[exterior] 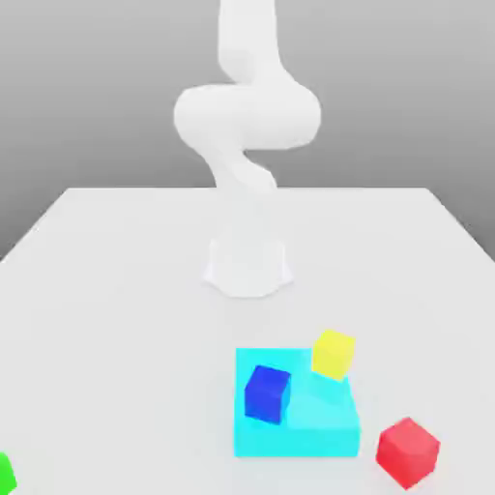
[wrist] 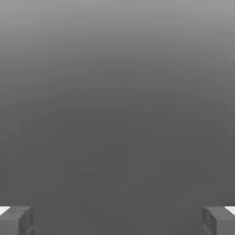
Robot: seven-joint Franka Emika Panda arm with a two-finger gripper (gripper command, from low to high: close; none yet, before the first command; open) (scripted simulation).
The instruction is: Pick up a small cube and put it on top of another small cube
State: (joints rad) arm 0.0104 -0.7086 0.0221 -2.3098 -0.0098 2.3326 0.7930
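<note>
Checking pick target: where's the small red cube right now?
In the exterior view, the small red cube sits on the white table near the lower right, just right of the large flat cyan block, apart from it.

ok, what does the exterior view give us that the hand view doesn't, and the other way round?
Exterior view: the arm on its base on the white table, and the blocks. A blue cube and a yellow cube sit on the flat cyan block; the red cube rests on the table to that view's right of it, and a green object sits at the edge.

Hand view: the gripper, its fingertips spread wide with nothing between them, against plain grey.

Shared: I can't match anything across the two.
</note>
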